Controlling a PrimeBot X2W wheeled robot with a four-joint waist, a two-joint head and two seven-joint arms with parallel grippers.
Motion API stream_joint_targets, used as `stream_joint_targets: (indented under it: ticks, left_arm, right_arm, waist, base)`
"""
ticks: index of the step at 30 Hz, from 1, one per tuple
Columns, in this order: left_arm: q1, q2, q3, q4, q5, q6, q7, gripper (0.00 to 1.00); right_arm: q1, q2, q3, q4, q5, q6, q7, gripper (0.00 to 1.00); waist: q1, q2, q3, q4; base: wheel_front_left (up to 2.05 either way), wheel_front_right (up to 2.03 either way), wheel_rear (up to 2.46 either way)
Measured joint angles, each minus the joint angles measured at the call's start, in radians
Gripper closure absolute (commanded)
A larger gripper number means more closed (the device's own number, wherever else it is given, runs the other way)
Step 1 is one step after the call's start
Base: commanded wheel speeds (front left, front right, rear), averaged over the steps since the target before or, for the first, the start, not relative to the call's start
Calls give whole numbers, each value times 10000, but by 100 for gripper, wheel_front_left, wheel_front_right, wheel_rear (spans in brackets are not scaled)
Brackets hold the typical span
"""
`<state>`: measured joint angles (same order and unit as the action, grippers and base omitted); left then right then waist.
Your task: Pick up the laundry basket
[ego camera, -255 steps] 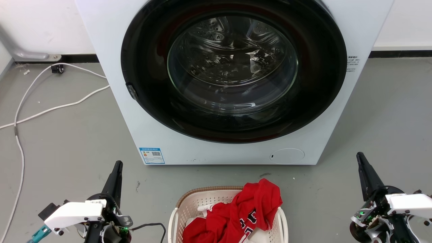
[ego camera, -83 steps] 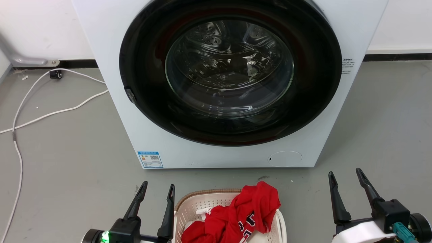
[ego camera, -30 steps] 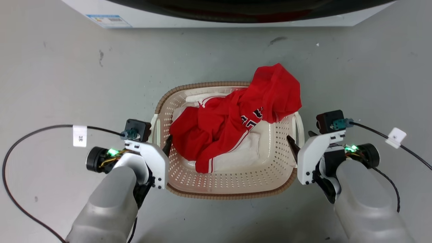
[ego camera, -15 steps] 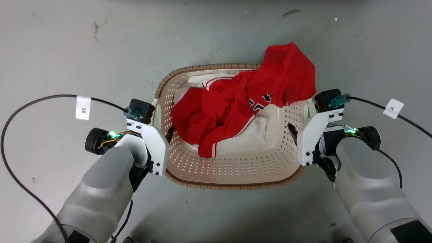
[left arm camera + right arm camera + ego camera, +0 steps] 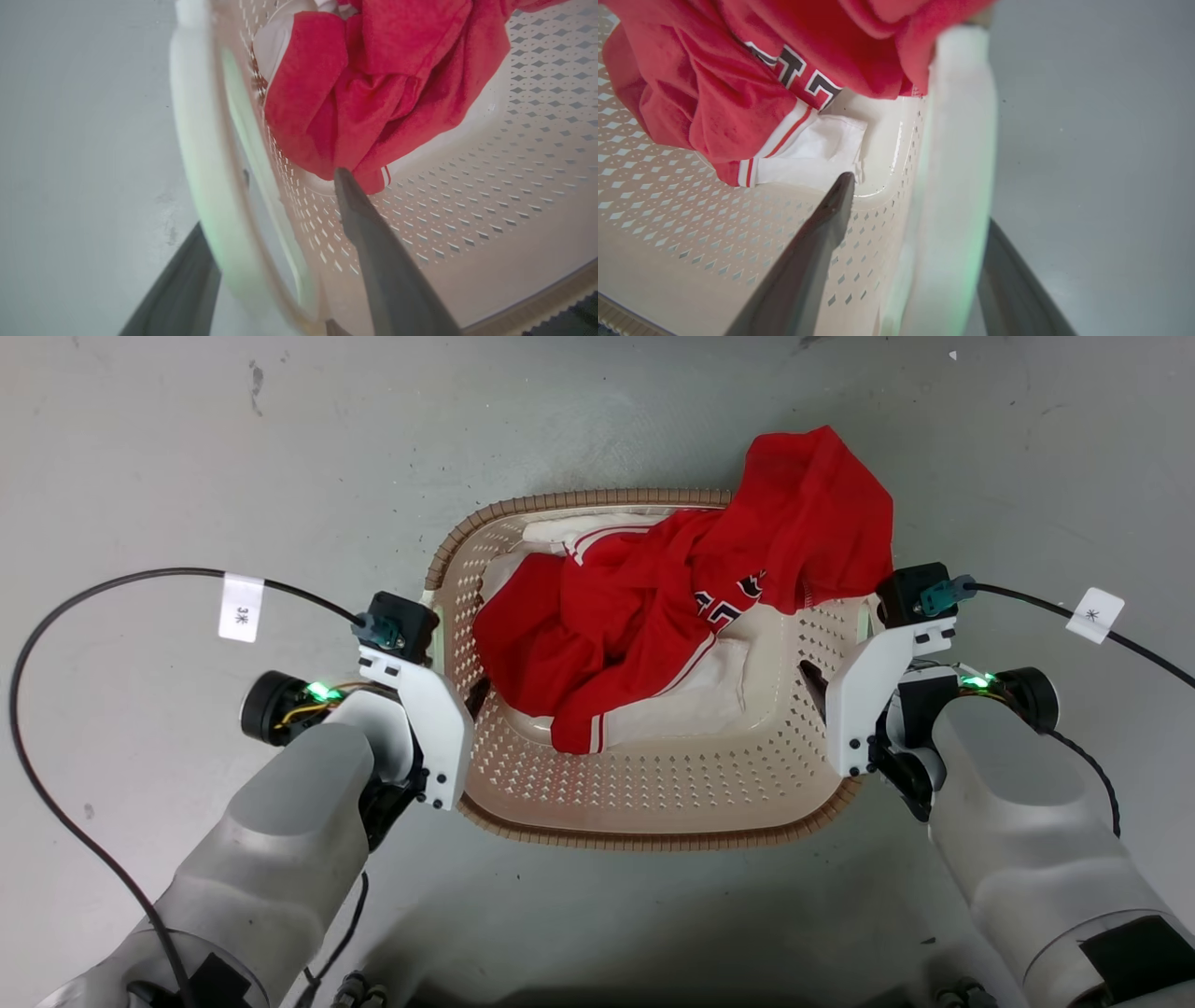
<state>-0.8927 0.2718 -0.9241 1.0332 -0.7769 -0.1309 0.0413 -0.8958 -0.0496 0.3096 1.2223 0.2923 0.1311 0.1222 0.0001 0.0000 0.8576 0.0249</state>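
Both jaws astride laundry basket (image 5: 653, 843)

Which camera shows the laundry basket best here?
The head view: the whole laundry basket, brown rim, red shirt inside. The wrist views each give a close, partial look at one perforated wall and a blurred white handle.

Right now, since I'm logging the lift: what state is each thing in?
laundry basket: upright, not yet gripped at both sides.
left tool: open across left wall, one finger inside, one outside.
right tool: open across right wall, same way.
red jersey: crumpled inside, spilling over far-right rim.
white cloth: lying under the jersey.
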Motion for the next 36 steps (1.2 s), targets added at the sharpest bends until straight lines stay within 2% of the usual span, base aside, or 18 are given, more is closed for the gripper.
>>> stream_joint_targets:
  ticks: [1, 2, 11, 19, 27, 36]
  left_arm:
    - [-5, -8, -81, -4, -148, 0, 27, 100]
    - [-6, -12, -174, -17, -268, 0, 58, 100]
    - [-105, 132, -922, -136, -1241, 29, 58, 100]
    - [-93, 263, -1603, -288, -2105, 29, 259, 100]
    - [514, 560, -2418, -777, -3202, 29, 1185, 100]
    - [1165, 1156, -3049, -1624, -4537, 29, 2780, 100]
  right_arm:
    - [-17, 0, 46, 29, 44, 0, 0, 76]
    - [-20, 0, 82, 67, 98, 0, 0, 100]
    - [-80, -31, 305, 357, 255, -19, 13, 100]
    - [-99, -29, 284, 554, 219, -21, 305, 100]
    - [291, -17, 546, 633, 267, -17, 1638, 100]
    - [1077, 12, 1499, 476, 863, -17, 3810, 100]
  waist:
    - [0, 0, 13, 9]
    - [0, 0, 24, 19]
    - [0, 0, -57, 81]
    - [0, 0, -666, 65]
    - [-1, 0, -1973, -30]
    - [-2, 0, -4068, -180]
  base:
    - [0, 0, 0]
    - [0, 0, 0]
    - [0, 0, 0]
    - [0, 0, 0]
    - [0, 0, 0]
    - [0, 0, 0]
